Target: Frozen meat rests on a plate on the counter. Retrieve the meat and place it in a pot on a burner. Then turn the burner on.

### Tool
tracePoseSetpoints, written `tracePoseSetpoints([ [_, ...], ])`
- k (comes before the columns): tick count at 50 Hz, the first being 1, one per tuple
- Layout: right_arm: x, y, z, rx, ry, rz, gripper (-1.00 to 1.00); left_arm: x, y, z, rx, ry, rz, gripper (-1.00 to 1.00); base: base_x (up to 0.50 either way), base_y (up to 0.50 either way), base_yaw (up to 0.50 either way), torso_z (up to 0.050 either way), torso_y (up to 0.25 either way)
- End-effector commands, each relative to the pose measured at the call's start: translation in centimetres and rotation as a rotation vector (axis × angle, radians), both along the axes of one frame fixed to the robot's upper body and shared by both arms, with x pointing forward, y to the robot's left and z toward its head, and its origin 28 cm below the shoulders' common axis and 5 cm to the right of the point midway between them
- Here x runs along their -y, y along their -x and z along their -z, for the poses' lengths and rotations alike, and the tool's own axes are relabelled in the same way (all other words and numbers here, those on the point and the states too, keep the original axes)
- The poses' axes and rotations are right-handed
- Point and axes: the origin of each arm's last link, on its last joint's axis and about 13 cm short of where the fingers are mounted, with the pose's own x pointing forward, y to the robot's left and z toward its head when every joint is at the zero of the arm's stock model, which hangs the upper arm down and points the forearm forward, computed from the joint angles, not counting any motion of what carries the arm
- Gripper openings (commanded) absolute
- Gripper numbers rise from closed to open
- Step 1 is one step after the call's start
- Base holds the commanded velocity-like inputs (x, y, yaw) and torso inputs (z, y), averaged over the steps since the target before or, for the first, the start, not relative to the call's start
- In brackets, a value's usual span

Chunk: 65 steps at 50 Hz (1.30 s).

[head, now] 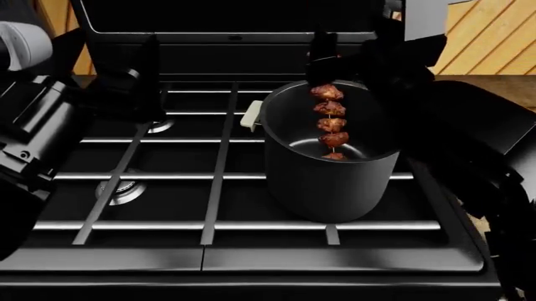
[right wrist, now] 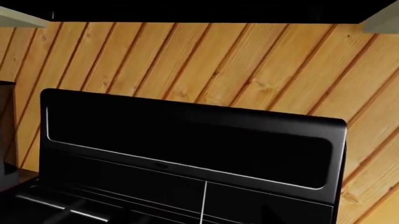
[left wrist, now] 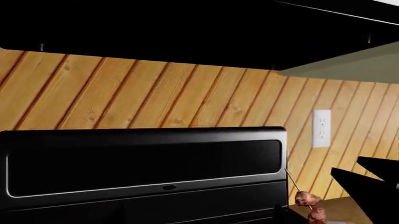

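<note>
The meat hangs upright on its thin skewer, its lowest chunk down inside the steel pot. The pot stands on the right side of the black stove's grates. My right gripper is open around the skewer's top end, just above the pot's far rim. The skewer's top chunks also show in the left wrist view, and its bare stick shows in the right wrist view. My left gripper hovers over the stove's back left. It is dark against the stove, so its jaws are unclear. The plate's edge just shows in the left wrist view.
The stove's raised black back panel stands just behind the pot. Two left burners lie under the grates. The wooden counter continues right of the stove. A wall outlet sits on the plank backsplash.
</note>
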Motion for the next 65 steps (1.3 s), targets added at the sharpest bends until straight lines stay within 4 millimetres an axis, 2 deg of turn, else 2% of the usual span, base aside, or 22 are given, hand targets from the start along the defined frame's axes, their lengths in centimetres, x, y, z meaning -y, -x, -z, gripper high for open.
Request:
tracePoseSetpoints([
  [1,0.3,2.3,-1.2,0.011,0.075,0.001,1.00,0.3,0.4,0.0,0.033,-0.007,0.017,1.00,0.00,0.00,0.00,0.000,0.000],
  [10,0.5,4.9,-1.5,-0.018,0.025,-0.023,1.00,0.5,1.1,0.2,0.049,-0.018,0.024,1.00,0.00,0.00,0.00,0.000,0.000],
  [23,1.0,9.0,-1.6,0.055,-0.012,0.026,1.00,-0.1,2.8,0.4,0.118,0.005,-0.021,1.00,0.00,0.00,0.00,0.000,0.000],
  [30,1.1,10.5,-0.9,0.013,0.021,0.015,1.00,0.1,3.4,1.0,0.122,-0.005,0.000,1.00,0.00,0.00,0.00,0.000,0.000],
  [33,1.1,10.9,-0.8,0.043,0.061,0.011,1.00,0.1,3.5,1.5,0.116,-0.007,0.012,1.00,0.00,0.00,0.00,0.000,0.000],
  [47,1.8,11.7,0.3,0.076,0.020,0.036,1.00,0.1,4.1,2.9,0.183,0.047,0.069,1.00,-0.03,0.00,0.00,0.000,0.000],
  [65,1.8,12.6,0.7,0.110,0.003,0.051,1.00,0.0,4.2,3.4,0.188,0.088,0.090,1.00,-0.50,0.00,0.00,0.001,0.001],
])
